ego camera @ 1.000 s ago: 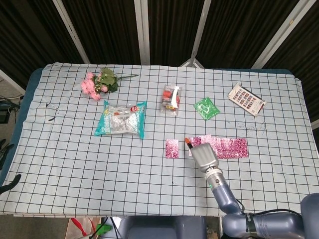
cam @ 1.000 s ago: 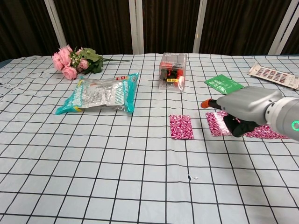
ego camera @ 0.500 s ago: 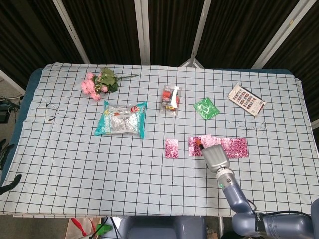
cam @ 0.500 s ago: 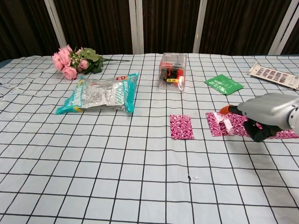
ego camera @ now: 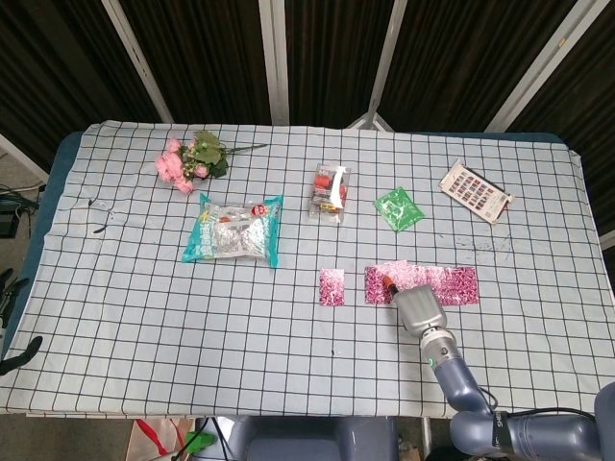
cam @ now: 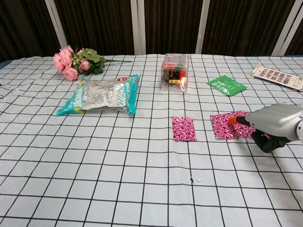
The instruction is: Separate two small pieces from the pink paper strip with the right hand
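The pink patterned paper strip (ego camera: pixel 454 285) (cam: pixel 221 128) lies flat on the checked cloth at the right of the middle. One small pink piece (ego camera: pixel 332 286) (cam: pixel 183 128) lies apart, a short gap to the strip's left. My right hand (ego camera: pixel 419 307) (cam: pixel 274 124) hangs over the strip's middle, hiding part of it. Its orange fingertip (cam: pixel 232 120) touches the strip near the left end. The other fingers are dark and tucked under the hand, so a grip cannot be made out. My left hand shows only its dark fingers, at the far left edge of the head view.
At the back lie pink flowers (ego camera: pixel 187 160) (cam: pixel 75 61), a teal snack bag (ego camera: pixel 233 230) (cam: pixel 102 94), a clear box (ego camera: pixel 330 190) (cam: pixel 175 71), a green packet (ego camera: pixel 398 207) (cam: pixel 226 85) and a patterned card (ego camera: pixel 475 190) (cam: pixel 279 75).
My right hand has drawn back to the right, from the strip's left end toward its middle. The strip's lifted left end has settled flat and sits slightly further right.
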Robot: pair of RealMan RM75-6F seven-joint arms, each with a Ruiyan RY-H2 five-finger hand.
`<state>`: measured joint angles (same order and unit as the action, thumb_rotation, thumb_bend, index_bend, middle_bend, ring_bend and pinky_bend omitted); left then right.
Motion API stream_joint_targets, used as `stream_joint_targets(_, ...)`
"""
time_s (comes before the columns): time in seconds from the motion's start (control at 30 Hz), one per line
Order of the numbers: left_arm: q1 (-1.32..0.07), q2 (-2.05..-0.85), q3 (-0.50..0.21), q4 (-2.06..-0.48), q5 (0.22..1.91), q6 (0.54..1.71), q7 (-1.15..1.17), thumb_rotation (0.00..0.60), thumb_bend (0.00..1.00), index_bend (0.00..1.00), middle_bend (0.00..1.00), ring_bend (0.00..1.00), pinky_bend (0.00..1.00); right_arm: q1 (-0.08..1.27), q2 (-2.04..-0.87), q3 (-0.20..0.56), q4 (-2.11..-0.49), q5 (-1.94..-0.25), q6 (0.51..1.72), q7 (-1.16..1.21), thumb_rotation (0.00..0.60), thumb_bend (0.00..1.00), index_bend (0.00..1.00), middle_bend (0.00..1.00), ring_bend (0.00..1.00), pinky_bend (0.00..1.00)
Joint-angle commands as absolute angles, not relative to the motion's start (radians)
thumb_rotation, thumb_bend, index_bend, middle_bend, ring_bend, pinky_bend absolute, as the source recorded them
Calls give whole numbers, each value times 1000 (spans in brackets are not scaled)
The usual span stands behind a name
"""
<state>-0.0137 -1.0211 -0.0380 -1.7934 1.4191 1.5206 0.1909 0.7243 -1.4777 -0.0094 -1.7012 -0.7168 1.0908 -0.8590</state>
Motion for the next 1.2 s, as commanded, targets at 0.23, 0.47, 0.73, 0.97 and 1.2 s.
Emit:
stream_joint_targets(0.23,-12,-1020,-39,-1794,1416,1522,186,600,380,145,0,0,92,715,-1483,-25,-1715,-742,1110,-861,600,853,106,841,825,542)
stream_joint_targets(0.47,-14,-1018,-40,-1796,1411,1517,185,600,380,145,0,0,92,698,-1474,-47,-1753,-781,1140,-865,600,854,105,841,825,541)
stream_joint_targets(0.73,-9,-1014,-41,-1795,1412,1527,174,600,380,145,0,0,92,662,-1459,-99,-1789,-860,1176,-865,600,854,106,842,825,542)
stream_joint_targets(0.97,-9,-1014,-38,-1798,1418,1526,178,600,380,145,0,0,92,625,-1455,-148,-1822,-940,1199,-866,600,854,106,842,825,541)
stream_joint_targets(1.2,-9,-1012,-38,-1799,1418,1524,170,600,380,145,0,0,92,602,-1460,-160,-1839,-986,1213,-876,600,853,106,842,825,541)
